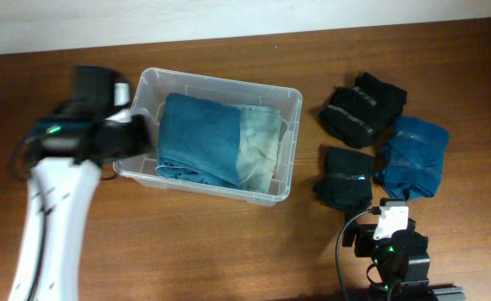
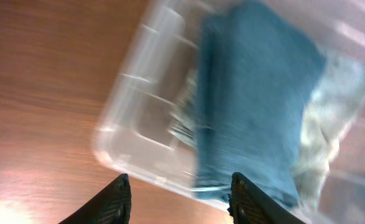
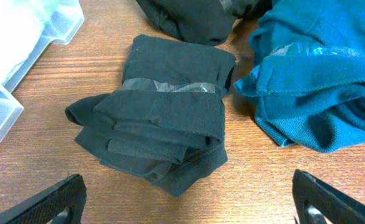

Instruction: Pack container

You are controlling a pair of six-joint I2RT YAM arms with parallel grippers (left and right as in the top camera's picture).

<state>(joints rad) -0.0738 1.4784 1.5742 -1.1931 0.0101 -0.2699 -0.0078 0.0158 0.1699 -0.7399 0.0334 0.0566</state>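
Overhead, container (image 1: 228, 82) holds blue cloth (image 1: 196, 138); wrist views: left pincer (image 2: 180, 182) part open; right pincer (image 3: 188, 185) wide.

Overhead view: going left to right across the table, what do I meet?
left gripper → container, with a folded blue cloth inside it → lower black bundle → loose blue garment. The upper black bundle spans the last two, so it is left out.
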